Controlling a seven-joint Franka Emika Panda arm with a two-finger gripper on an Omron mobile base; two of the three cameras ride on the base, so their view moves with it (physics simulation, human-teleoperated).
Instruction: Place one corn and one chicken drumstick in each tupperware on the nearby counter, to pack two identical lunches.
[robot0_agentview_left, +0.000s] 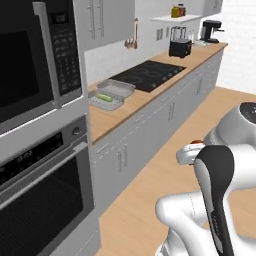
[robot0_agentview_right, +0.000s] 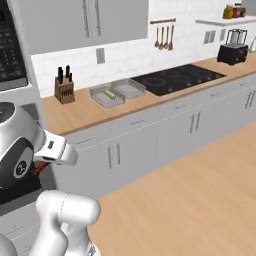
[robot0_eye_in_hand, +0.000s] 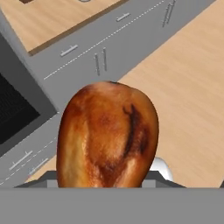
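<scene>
A browned chicken drumstick (robot0_eye_in_hand: 107, 135) stands right in front of the hand camera, its lower end between the gripper's jaws, which are clamped on it above the wooden floor (robot0_eye_in_hand: 192, 87), off the counter (robot0_agentview_right: 75, 114). On that counter, two clear tupperware containers sit side by side beside the black cooktop (robot0_agentview_left: 149, 75); the nearer tupperware (robot0_agentview_left: 106, 100) holds a green-husked corn (robot0_agentview_left: 104, 97), the farther tupperware (robot0_agentview_left: 117, 88) looks bare. A knife block (robot0_agentview_right: 63, 87) stands near the wall.

Two tupperware containers (robot0_agentview_right: 107, 96) (robot0_agentview_right: 128, 88) are sitting on the bench (robot0_agentview_right: 80, 116), one corn (robot0_agentview_right: 110, 94) is lying inside, and one chicken drumstick (robot0_eye_in_hand: 107, 138) is showing.
</scene>
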